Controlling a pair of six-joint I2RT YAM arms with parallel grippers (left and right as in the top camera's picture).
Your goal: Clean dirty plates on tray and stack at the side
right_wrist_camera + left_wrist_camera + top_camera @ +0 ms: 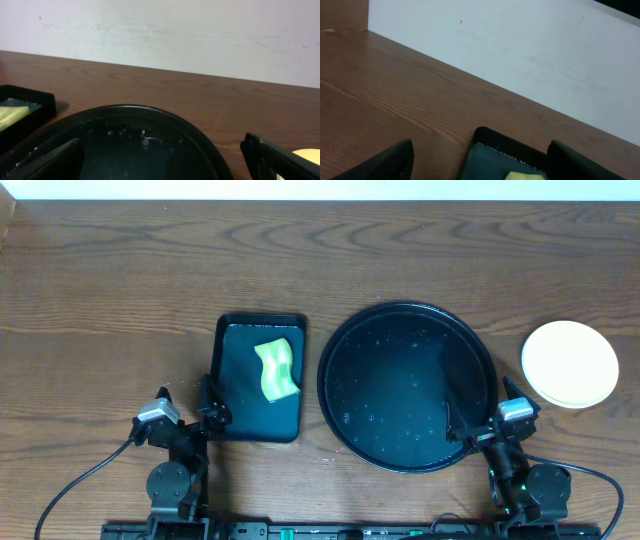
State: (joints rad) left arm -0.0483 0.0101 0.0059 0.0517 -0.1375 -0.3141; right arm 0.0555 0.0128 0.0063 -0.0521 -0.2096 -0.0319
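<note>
The large round black tray point(408, 385) sits right of centre, wet with droplets and holding no plates; it also fills the lower right wrist view point(130, 145). A stack of plates point(570, 363), pale yellow on top, stands on the table to the tray's right; its edge shows in the right wrist view point(306, 156). My left gripper point(190, 412) is open and empty at the teal tray's front left corner. My right gripper point(490, 418) is open and empty at the black tray's front right rim.
A small rectangular dark teal tray point(260, 377) lies left of the black tray and holds a yellow-green sponge point(277, 370); the tray's corner point(490, 145) and the sponge point(525, 175) show in the left wrist view. A pale wall runs along the table's far edge.
</note>
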